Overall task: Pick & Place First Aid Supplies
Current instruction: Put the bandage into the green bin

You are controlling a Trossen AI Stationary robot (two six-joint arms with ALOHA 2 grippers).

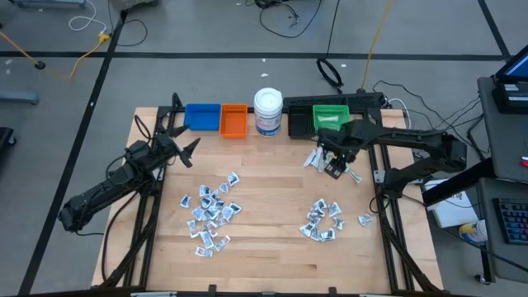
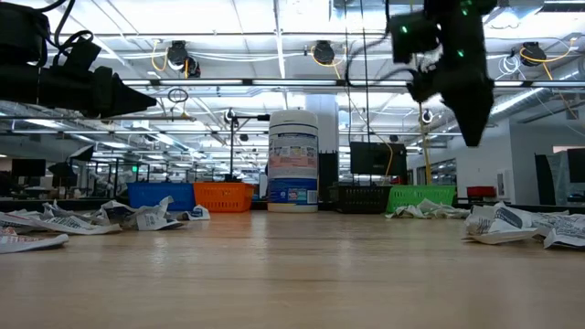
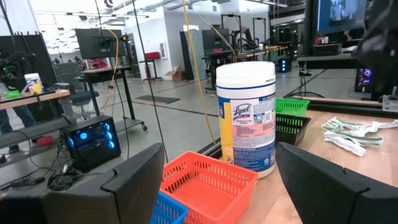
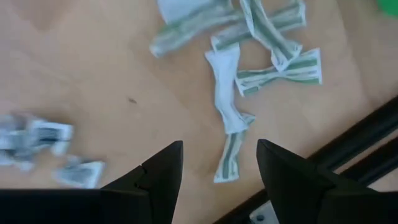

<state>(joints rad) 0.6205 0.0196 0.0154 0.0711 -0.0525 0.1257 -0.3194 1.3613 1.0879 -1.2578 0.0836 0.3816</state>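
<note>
Wooden table, packets beneath right pincer

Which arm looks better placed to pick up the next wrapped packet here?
Probably the right. The right gripper hangs open above the white-and-green wrapped packets near the green rectangular bin. The left gripper is open too, but aimed at the white cylindrical jar, off the packet piles.

The desk is pale wood with a smooth, faintly shiny grain. The first aid supplies scattered in front of the jar look like crinkled paper or foil wrappers, partly silvery. The jar is smooth white plastic with a glossy printed label. Beside it, the orange bin and green bin are latticed plastic. Both arms look matt black.
</note>
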